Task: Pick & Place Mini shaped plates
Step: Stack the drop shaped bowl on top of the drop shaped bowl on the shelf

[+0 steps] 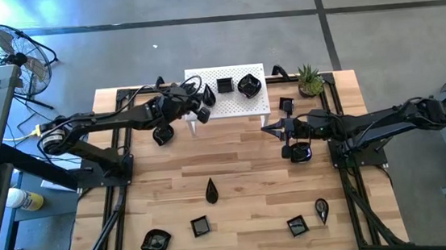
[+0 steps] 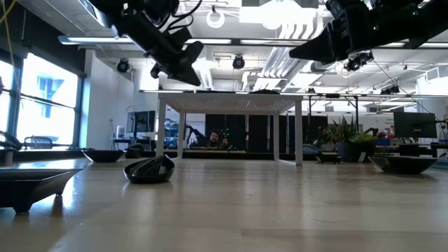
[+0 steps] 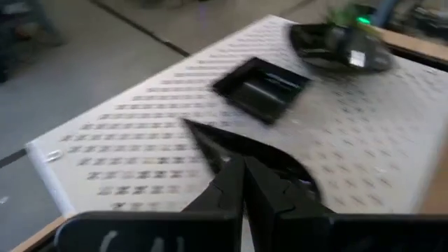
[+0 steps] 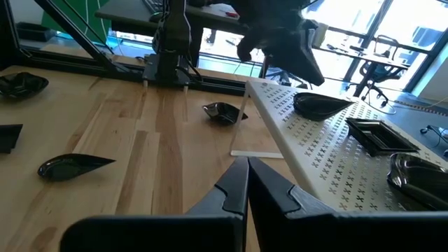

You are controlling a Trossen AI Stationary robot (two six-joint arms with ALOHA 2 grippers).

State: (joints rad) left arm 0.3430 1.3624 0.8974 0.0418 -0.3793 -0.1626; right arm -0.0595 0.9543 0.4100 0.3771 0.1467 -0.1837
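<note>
Three glossy black mini plates lie on the white perforated stand [image 1: 229,106]: a teardrop one [image 4: 318,105], a square one [image 1: 224,84] and a rounded one [image 1: 249,85]. My left gripper [image 3: 243,168] is shut and hovers just above the teardrop plate [image 3: 210,140] at the stand's left part; the right wrist view shows a gap between them. My right gripper [image 1: 265,128] is shut and holds nothing; it stands in the air just off the stand's near right corner, pointing left. Several more plates rest on the table, among them a teardrop [image 1: 211,192] and a square [image 1: 200,226].
Rounded plates sit under each arm [image 1: 162,136] [image 1: 300,152], and a square one [image 1: 286,105] lies beside the stand. Others lie along the near edge [image 1: 155,242] [image 1: 297,226] [image 1: 322,209]. A green potted plant [image 1: 310,79] stands at the far right corner. Bare wood [image 1: 234,160] shows mid-table.
</note>
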